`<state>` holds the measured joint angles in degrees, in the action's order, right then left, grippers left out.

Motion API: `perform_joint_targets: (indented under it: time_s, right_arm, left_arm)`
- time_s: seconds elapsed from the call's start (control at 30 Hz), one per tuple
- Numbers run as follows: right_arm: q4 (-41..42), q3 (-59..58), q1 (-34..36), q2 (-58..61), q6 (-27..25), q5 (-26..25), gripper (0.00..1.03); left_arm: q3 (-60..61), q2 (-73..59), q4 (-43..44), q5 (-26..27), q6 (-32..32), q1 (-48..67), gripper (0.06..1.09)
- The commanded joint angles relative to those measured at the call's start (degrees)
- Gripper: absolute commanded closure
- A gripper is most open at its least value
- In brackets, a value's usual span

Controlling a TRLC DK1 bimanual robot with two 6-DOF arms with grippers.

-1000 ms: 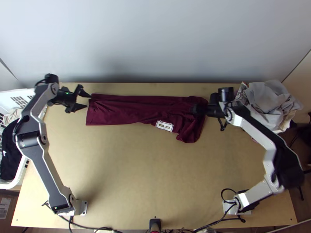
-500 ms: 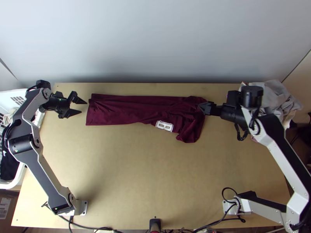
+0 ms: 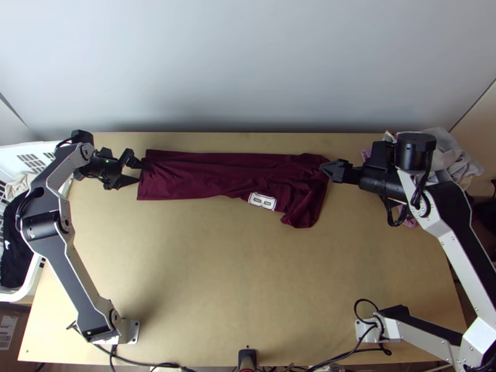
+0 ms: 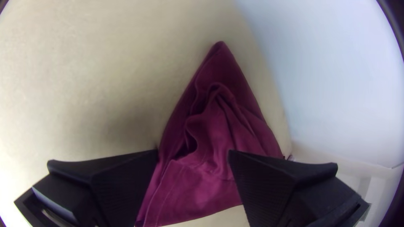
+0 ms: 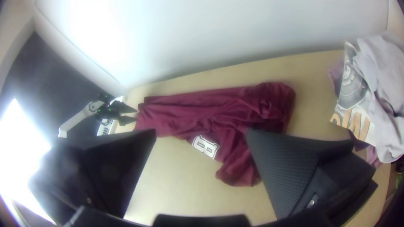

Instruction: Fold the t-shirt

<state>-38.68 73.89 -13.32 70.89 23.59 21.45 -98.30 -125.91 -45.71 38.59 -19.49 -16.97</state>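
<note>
In the top view, my left gripper stands open at the left end of the maroon t-shirt. My right gripper is at the shirt's right end in that view. The shirt lies as a long folded strip, with a bunched right part hanging toward the near side and a white patch on it. In the left wrist view, the rumpled shirt end appears beyond and between the parted fingers of my left gripper. From the right wrist, my right gripper is open, the shirt beyond its fingers.
A heap of grey and printed clothes lies at the table's far right corner. At the left edge stands a white basket holding dark cloth. A pale wall rises behind the table; bare wood stretches in front of the shirt.
My left gripper drew away from the shirt's left end, then came back to it. The right gripper and its arm rose near the shirt's right end. The shirt looks unchanged.
</note>
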Motion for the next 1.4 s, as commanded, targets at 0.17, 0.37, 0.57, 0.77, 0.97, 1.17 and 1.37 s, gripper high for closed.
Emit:
perform_joint_targets:
  time_s: [0.17, 0.37, 0.57, 0.77, 0.97, 1.17, 1.37]
  right_arm:
    - [-1.14, -0.24, 0.84, -0.14, 1.63, 2.01, 0.03]
    - [-1.40, -0.59, 1.81, -0.32, 2.42, 3.24, 0.03]
    - [-1.31, -1.11, 2.07, -0.49, 2.42, 3.16, 0.03]
    - [-0.87, -2.17, 2.07, -0.49, 2.51, 3.24, 0.03]
    - [-0.08, -2.78, 1.98, -0.32, 3.30, 3.24, 0.03]
    - [0.09, -3.05, 1.90, -0.32, 3.56, 3.24, 0.03]
    - [0.09, -4.28, 2.07, -1.55, 3.56, 3.24, 0.04]
  left_arm:
    - [-0.58, -3.03, 2.91, 2.37, -1.26, 2.03, 0.53]
    - [1.53, -1.62, 5.81, 2.81, -3.19, 3.52, 1.05]
    - [5.49, 2.42, 4.93, 2.98, -2.93, 1.77, 1.05]
    - [8.21, 8.92, -0.96, 2.98, 0.94, -5.18, 1.05]
    - [10.67, 13.85, -5.26, 2.90, 7.27, -12.30, 1.05]
    - [10.59, 14.20, -10.18, 2.81, 12.01, -17.39, 1.05]
    - [9.36, 15.60, -12.21, 1.67, 13.60, -16.87, 1.05]
